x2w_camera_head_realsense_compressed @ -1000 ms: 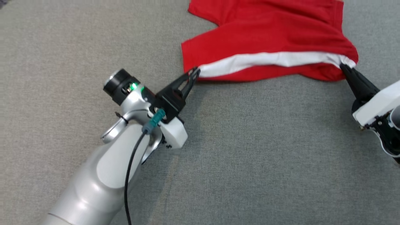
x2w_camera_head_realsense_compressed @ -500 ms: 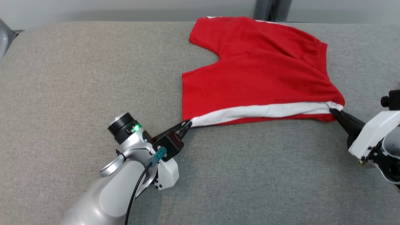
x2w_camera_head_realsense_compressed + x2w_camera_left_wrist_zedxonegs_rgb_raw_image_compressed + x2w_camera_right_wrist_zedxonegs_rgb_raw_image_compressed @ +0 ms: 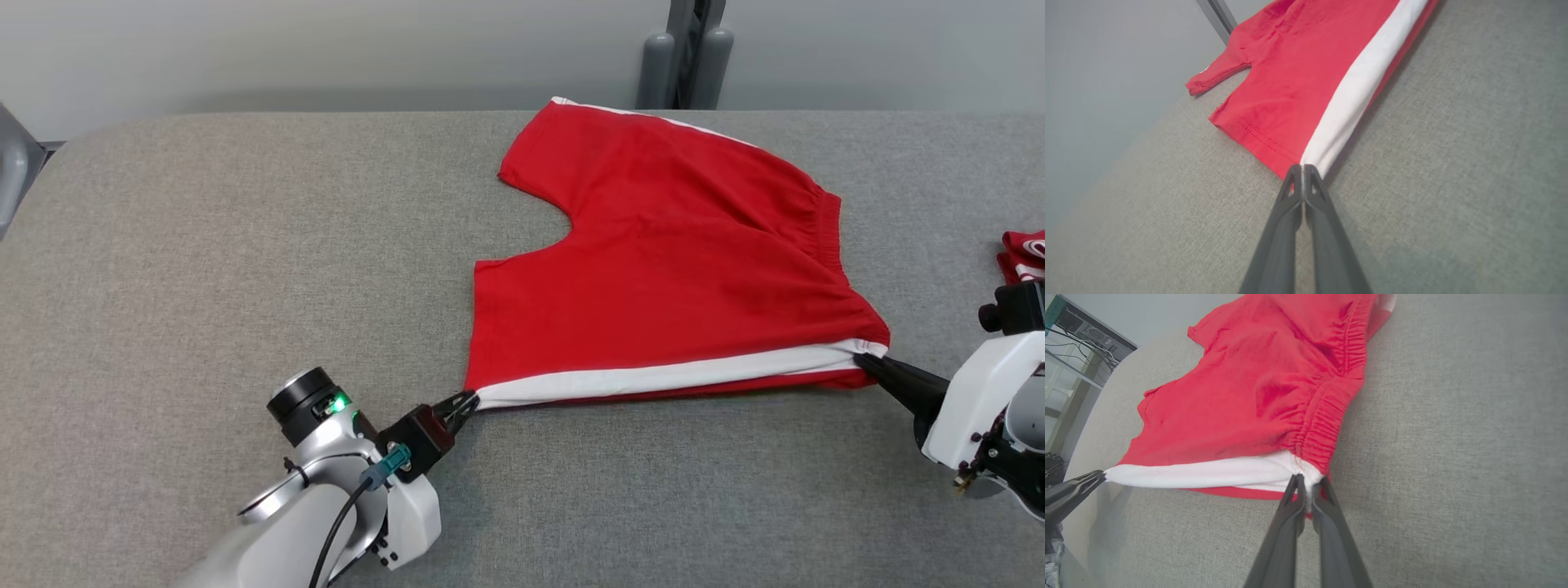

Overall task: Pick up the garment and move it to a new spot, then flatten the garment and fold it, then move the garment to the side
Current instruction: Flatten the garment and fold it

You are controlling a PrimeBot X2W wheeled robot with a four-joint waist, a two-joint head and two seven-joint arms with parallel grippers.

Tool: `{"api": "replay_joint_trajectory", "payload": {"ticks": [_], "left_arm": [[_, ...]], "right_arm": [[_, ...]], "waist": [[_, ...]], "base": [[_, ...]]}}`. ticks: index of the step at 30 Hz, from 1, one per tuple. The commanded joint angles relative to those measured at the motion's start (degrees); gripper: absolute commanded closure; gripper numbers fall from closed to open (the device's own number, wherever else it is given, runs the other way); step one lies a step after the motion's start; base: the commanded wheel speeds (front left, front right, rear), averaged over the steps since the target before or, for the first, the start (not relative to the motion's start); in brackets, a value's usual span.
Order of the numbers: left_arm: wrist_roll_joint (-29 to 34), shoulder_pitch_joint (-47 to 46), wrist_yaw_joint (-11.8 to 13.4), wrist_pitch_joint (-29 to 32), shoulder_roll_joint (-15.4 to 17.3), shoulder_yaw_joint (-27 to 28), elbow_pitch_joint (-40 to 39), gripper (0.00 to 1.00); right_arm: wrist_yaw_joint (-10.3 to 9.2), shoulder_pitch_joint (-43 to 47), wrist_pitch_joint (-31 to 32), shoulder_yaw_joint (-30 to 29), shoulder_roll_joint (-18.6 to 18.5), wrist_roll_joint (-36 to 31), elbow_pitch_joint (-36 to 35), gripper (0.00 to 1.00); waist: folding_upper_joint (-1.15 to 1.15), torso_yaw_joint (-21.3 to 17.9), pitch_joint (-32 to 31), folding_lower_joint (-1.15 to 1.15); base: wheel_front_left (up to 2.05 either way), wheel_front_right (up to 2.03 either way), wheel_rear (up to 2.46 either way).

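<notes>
**Grey bench, pale wall**

A bench (image 3: 245, 245) covered in grey woven fabric, its far left corner rounded, stands against a plain pale grey wall (image 3: 326, 49). A dark grey upright post (image 3: 686, 57) rises behind its far edge. Off one end, a rack (image 3: 1081, 339) holds loose cables.

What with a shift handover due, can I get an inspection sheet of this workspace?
Surface: grey fabric-covered table, flat.
Job's things: red shorts with a white stripe, spread on the table, near edge pulled taut between the grippers.
Clutter: small red item at the table's right edge.
Grippers: left gripper, fingers shut on the shorts' hem corner; right gripper, fingers shut on the waistband corner.
Cables: black cable with teal plug on the left arm.
Surroundings: grey wall, dark post behind the table.
</notes>
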Motion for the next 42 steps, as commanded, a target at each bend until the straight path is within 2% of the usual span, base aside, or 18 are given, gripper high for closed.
{"api": "replay_joint_trajectory", "payload": {"ticks": [1,7,15,28,42], "left_arm": [[-1.3,1.2,-0.1,0.1,0.8,-1.1,-0.5,1.00],[-6.8,2.2,-0.1,1.9,3.5,-6.6,-4.1,1.00],[-14.4,3.6,-0.1,6.1,9.1,-13.5,-12.2,1.00],[-19.1,6.5,0.0,11.6,14.5,-16.1,-22.5,1.00],[-22.5,8.3,1.1,14.5,17.4,-15.7,-30.1,1.00]], "right_arm": [[0.00,1.3,1.2,0.6,-0.8,0.7,-0.4,1.00],[0.00,2.6,3.7,1.7,-2.2,2.0,-2.2,1.00],[0.00,5.1,8.7,3.1,-4.2,4.8,-4.5,1.00],[0.00,8.3,14.7,4.7,-6.1,7.8,-7.5,1.00],[0.00,10.5,16.5,5.4,-6.2,8.6,-9.5,1.00]], "waist": [[0.00,0.0,-0.5,0.00],[0.00,0.1,-1.2,0.00],[0.00,0.4,-2.6,0.00],[0.00,0.3,-4.1,0.00],[0.00,-0.1,-4.9,0.00]], "base": [[0.00,0.00,0.00],[0.00,0.00,0.00],[0.00,0.00,0.00],[0.00,0.00,0.00],[0.00,0.00,0.00]]}}
